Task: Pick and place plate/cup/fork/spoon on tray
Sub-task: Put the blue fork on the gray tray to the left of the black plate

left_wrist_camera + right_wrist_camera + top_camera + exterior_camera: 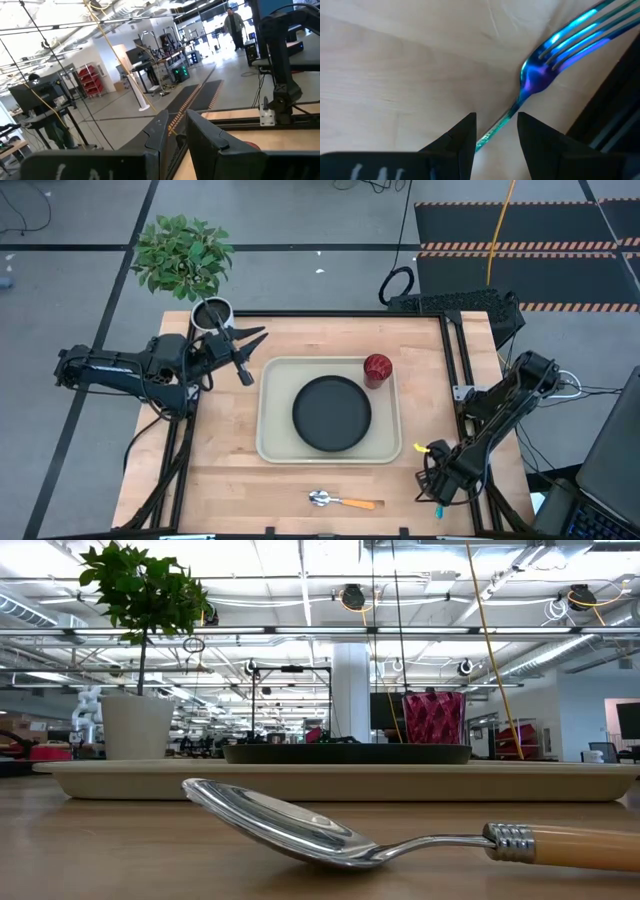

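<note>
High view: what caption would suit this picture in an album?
Black plate and red cup on the tray; spoon on the table.

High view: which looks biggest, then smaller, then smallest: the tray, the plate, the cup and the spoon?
1. The tray, biggest.
2. The plate, lying on the tray.
3 and 4. The spoon is longer but very thin; the cup is shorter but rounder, so those two are too close to rank.

Left arm is reaching inward from the table's left edge, its left gripper (250,355) pointing right with fingers (156,135) standing slightly parted and empty. Right arm is folding down at the right near corner, right gripper (495,131) facing downward, fingers (462,135) spread apart
</note>
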Controlling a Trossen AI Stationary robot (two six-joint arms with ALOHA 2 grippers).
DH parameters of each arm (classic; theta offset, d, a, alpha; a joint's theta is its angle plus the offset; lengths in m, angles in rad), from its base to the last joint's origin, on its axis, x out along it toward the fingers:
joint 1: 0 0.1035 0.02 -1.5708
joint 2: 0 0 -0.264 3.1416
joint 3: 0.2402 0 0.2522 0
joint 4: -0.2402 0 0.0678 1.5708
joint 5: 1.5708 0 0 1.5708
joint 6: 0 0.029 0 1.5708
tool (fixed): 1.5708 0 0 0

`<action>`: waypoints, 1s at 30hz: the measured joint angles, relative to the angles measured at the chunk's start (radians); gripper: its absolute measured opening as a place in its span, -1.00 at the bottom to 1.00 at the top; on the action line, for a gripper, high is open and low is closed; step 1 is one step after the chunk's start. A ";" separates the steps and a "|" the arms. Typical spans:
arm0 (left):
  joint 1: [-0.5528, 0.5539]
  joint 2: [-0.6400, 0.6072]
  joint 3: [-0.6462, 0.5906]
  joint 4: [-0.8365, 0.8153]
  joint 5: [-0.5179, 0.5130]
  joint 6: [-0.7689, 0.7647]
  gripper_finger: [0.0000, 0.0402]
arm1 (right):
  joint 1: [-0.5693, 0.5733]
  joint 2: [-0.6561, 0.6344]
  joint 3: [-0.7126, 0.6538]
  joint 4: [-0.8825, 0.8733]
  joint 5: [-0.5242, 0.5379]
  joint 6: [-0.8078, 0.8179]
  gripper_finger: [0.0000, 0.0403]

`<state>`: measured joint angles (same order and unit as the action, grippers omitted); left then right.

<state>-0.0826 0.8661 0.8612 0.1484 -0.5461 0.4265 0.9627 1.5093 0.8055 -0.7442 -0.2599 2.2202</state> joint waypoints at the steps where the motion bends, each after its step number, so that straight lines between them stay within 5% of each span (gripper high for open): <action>1: 0.000 0.000 0.000 -0.002 0.000 -0.003 -0.65 | 0.000 0.010 0.000 0.006 -0.019 -0.011 -0.32; 12: 0.000 0.000 0.000 -0.003 0.000 -0.014 -0.65 | -0.041 0.027 0.001 0.039 0.046 -0.082 -0.36; 22: 0.000 0.000 0.000 -0.002 0.000 -0.013 -0.65 | -0.065 0.028 0.001 0.070 0.047 -0.173 -0.92; 30: 0.000 0.000 0.000 -0.002 0.000 -0.012 -0.65 | -0.067 0.020 0.001 0.086 0.049 -0.200 -0.98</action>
<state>-0.0826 0.8658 0.8612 0.1467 -0.5465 0.4149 0.8959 1.5291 0.8062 -0.6587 -0.2113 2.0203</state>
